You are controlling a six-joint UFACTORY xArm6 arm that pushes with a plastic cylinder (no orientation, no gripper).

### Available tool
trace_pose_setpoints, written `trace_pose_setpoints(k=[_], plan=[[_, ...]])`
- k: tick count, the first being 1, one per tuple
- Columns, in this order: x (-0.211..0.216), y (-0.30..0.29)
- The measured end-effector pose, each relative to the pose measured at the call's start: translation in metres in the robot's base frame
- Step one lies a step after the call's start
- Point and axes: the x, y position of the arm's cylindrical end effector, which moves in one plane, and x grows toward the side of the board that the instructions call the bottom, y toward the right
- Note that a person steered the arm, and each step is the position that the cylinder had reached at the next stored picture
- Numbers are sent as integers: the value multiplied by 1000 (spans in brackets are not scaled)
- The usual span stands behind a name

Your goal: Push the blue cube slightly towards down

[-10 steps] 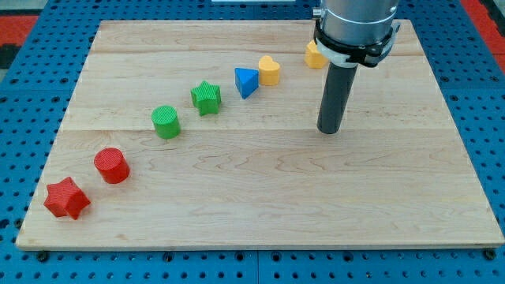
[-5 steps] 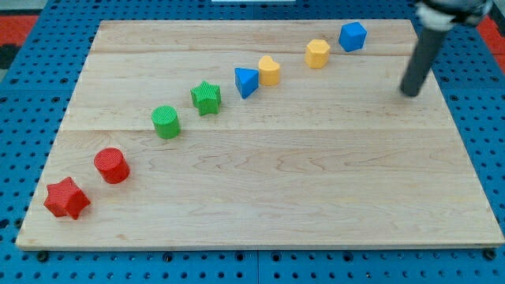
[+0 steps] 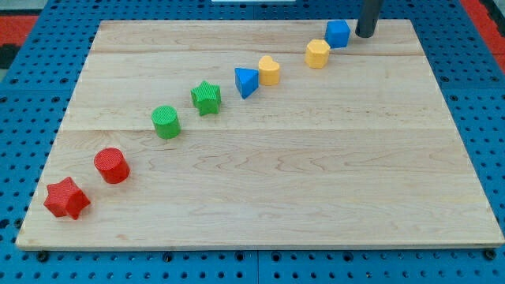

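The blue cube (image 3: 338,34) sits near the view's top right of the wooden board (image 3: 316,181). My tip (image 3: 365,35) is just to the cube's right, close to it, with a small gap. A yellow hexagonal block (image 3: 318,54) lies just below-left of the cube, nearly touching it.
A diagonal row of blocks runs down-left: a yellow heart (image 3: 269,70), a blue triangle (image 3: 245,82), a green star (image 3: 206,99), a green cylinder (image 3: 166,122), a red cylinder (image 3: 111,166), a red star (image 3: 66,198). The board's top edge is right behind the cube.
My tip has moved from mid-board to the right, then up to beside the blue cube. The cube has shifted slightly left and turned square.
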Motion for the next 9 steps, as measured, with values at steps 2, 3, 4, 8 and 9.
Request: trace_pose_setpoints(k=[2,3,4,8,9], plan=[[-34,-61],[-36,-140],[-14,-138],[-33,-6],[0,-39]])
